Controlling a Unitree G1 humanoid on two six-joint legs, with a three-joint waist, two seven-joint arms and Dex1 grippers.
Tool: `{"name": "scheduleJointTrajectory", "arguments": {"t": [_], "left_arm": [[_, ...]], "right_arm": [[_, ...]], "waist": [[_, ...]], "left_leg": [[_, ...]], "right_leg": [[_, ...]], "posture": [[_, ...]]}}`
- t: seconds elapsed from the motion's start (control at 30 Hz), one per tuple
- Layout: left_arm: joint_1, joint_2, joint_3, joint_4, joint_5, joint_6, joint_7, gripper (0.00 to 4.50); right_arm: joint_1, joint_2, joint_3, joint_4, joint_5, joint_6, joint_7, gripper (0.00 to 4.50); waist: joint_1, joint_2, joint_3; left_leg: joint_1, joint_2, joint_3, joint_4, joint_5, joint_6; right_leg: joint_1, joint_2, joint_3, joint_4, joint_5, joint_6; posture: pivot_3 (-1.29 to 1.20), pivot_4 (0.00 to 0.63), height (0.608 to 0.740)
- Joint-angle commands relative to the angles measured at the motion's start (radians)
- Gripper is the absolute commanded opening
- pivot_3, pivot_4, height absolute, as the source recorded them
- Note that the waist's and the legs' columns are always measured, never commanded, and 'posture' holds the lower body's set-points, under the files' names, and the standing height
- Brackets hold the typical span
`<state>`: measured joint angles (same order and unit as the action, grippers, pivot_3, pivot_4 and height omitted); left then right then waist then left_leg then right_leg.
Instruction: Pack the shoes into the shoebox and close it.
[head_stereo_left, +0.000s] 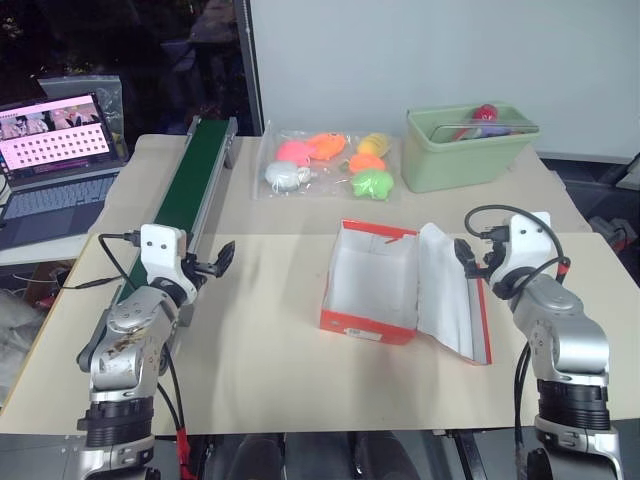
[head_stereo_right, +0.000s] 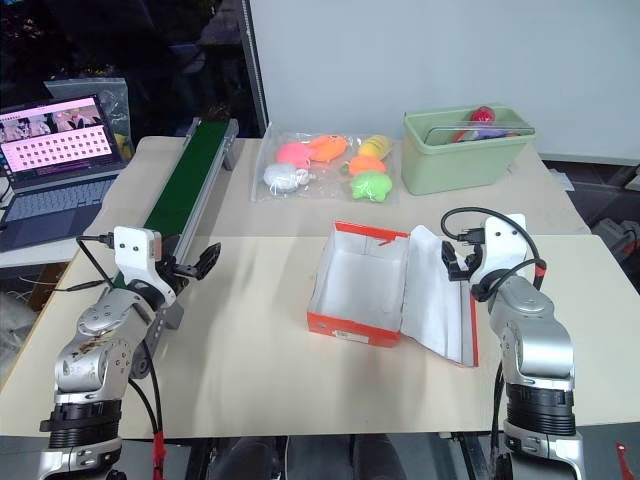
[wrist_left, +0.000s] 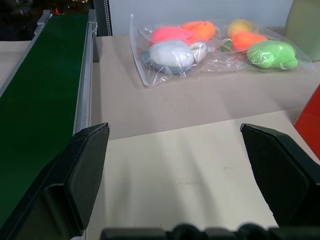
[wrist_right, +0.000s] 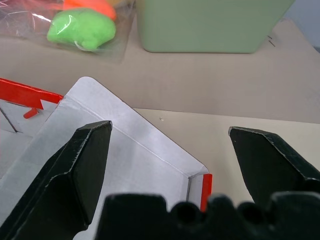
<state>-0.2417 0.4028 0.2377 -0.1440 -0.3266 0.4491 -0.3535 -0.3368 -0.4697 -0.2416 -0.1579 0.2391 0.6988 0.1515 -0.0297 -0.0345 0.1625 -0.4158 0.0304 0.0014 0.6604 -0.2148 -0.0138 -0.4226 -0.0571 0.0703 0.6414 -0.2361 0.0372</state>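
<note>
2 robot arms wait over a beige table (head_stereo_left: 270, 370) with an empty box.

Left gripper (head_stereo_left: 218, 262) wide, holding nothing, beside a green conveyor belt (head_stereo_left: 185, 185); red-orange cardboard shoebox (head_stereo_left: 368, 278) centre, lid folded open to receive shoes; right gripper (head_stereo_left: 468, 257) wide, just beside the lid.

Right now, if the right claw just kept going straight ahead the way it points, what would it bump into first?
Probably the pale green bin: it stands straight ahead between the open right claw fingers. The shoebox's open lid lies beneath and might be brushed; depth is hard to judge.
</note>
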Motion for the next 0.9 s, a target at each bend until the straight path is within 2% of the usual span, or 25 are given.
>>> {"name": "scheduleJointTrajectory", "arguments": {"t": [0.03, 0.13, 0.2, 0.4, 0.57, 0.77, 0.9], "left_arm": [[-0.034, 0.01, -0.012, -0.016, 0.016, -0.041, -0.006, 4.5], [-0.059, 0.009, -0.016, 0.01, 0.03, -0.055, 0.002, 4.5], [-0.06, 0.011, 0.006, 0.011, 0.017, -0.063, 0.001, 4.5], [-0.019, 0.082, 0.089, 0.006, -0.04, -0.032, -0.06, 4.5], [0.026, 0.165, 0.157, 0.009, -0.064, -0.01, -0.099, 4.5], [0.066, 0.208, 0.214, -0.002, -0.09, 0.012, -0.117, 4.5], [0.102, 0.202, 0.243, -0.001, -0.097, 0.014, -0.109, 4.5]], "right_arm": [[-0.01, 0.005, -0.024, -0.022, -0.018, -0.036, -0.023, 4.39], [-0.036, 0.019, -0.042, 0.006, -0.044, -0.039, -0.077, 4.39], [-0.076, 0.028, -0.026, -0.017, -0.018, -0.044, -0.047, 4.39], [-0.162, 0.026, 0.09, -0.131, 0.093, -0.023, 0.165, 4.39], [-0.228, 0.007, 0.232, -0.16, 0.174, -0.009, 0.382, 4.39], [-0.242, -0.018, 0.38, -0.165, 0.24, -0.01, 0.617, 4.39], [-0.242, -0.043, 0.445, -0.157, 0.223, -0.026, 0.702, 4.39]], "waist": [[0.0, 0.0, 0.0], [0.001, 0.0, 0.0], [0.001, 0.0, 0.0], [-0.025, 0.0, 0.0], [-0.018, 0.0, 0.0], [-0.009, 0.0, 0.001], [-0.011, 0.0, 0.001]], "left_leg": [[0.0, 0.0, 0.0, 0.0, 0.0, 0.0], [0.0, 0.0, 0.0, 0.0, 0.0, 0.0], [0.0, 0.0, 0.0, 0.0, 0.0, 0.0], [0.0, 0.002, 0.0, 0.0, 0.0, 0.0], [0.001, 0.002, -0.001, 0.0, 0.0, 0.0], [0.0, 0.001, -0.001, 0.0, 0.0, 0.0], [0.0, 0.001, -0.001, 0.0, 0.0, 0.0]], "right_leg": [[0.0, 0.0, 0.0, 0.0, 0.0, 0.0], [0.0, 0.0, 0.0, 0.0, 0.0, 0.0], [0.0, 0.0, 0.0, 0.0, 0.0, 0.0], [-0.001, 0.002, 0.001, 0.001, 0.0, 0.0], [0.0, 0.001, 0.0, 0.001, 0.0, 0.0], [0.0, 0.001, -0.001, 0.0, 0.0, 0.0], [0.0, 0.0, -0.001, 0.0, 0.0, 0.0]], "posture": [[0.0, 0.15, 0.729], [0.0, 0.15, 0.729], [0.0, 0.15, 0.729], [0.0, 0.15, 0.729], [0.0, 0.15, 0.729], [0.0, 0.15, 0.729], [0.0, 0.15, 0.729]]}}
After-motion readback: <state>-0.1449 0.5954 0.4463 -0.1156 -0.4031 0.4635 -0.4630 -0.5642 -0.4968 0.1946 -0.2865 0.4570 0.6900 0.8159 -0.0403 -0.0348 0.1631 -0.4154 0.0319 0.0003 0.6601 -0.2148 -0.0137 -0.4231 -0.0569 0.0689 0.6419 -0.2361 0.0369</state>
